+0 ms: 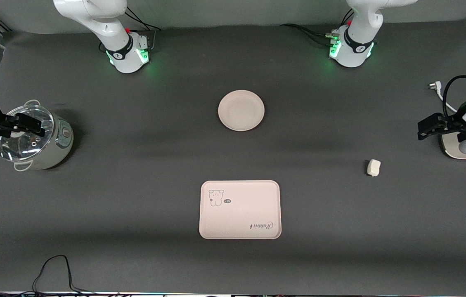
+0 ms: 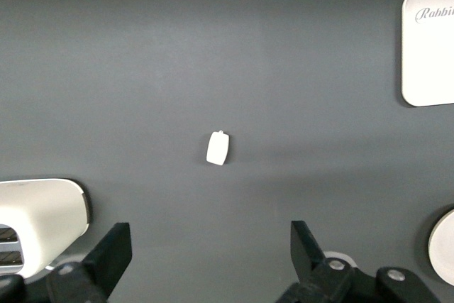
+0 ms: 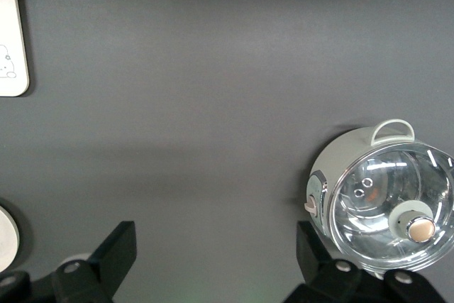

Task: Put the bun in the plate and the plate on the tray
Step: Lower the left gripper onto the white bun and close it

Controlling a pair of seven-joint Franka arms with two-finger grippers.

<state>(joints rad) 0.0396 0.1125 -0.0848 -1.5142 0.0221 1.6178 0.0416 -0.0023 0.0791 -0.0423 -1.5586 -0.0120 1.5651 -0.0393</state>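
The small off-white bun point(image 1: 374, 167) lies on the dark table toward the left arm's end; the left wrist view shows it as the bun point(image 2: 218, 148). The round pale plate point(image 1: 241, 110) sits mid-table with nothing on it. Nearer the front camera lies the rectangular tray point(image 1: 240, 209) with its animal print, also bare. My left gripper point(image 1: 426, 128) hangs open over the table at the left arm's end, apart from the bun; its jaws point(image 2: 211, 246) hold nothing. My right gripper point(image 1: 30, 124) hangs open over the pot's lid, and its jaws point(image 3: 213, 250) are likewise without a load.
A pale pot with a glass lid point(image 1: 34, 138) stands at the right arm's end. A white appliance base point(image 1: 464, 148) and a white plug with a cable point(image 1: 437, 88) are at the left arm's end. A black cable point(image 1: 51, 268) loops at the front edge.
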